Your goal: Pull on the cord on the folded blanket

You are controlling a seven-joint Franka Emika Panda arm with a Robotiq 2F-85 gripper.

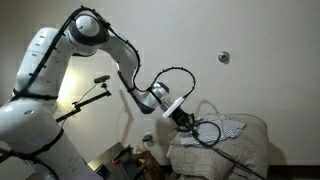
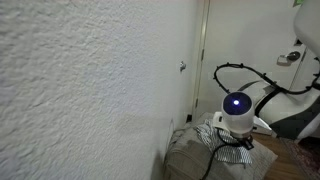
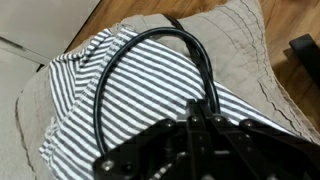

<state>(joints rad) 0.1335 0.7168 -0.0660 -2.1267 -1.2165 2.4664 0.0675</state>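
The folded blanket (image 1: 245, 150) is a bulky beige pile with a striped patch (image 3: 130, 110) on top. It shows in both exterior views (image 2: 188, 160) and fills the wrist view (image 3: 240, 40). The cord (image 3: 110, 70) is thin and black and arches in a loop over the striped patch. It also shows in an exterior view (image 1: 210, 133). My gripper (image 3: 192, 118) sits low over the patch with its fingers closed together on the cord's near end. It shows in both exterior views (image 1: 188, 122) (image 2: 233, 132). The fingertips hide the pinched part of the cord.
A white wall stands close behind the blanket, with a small round fixture (image 1: 223, 57). A black stand (image 1: 92, 92) and floor clutter (image 1: 130, 156) lie beside the arm. A dark object (image 3: 305, 52) sits on the wooden floor by the blanket's edge.
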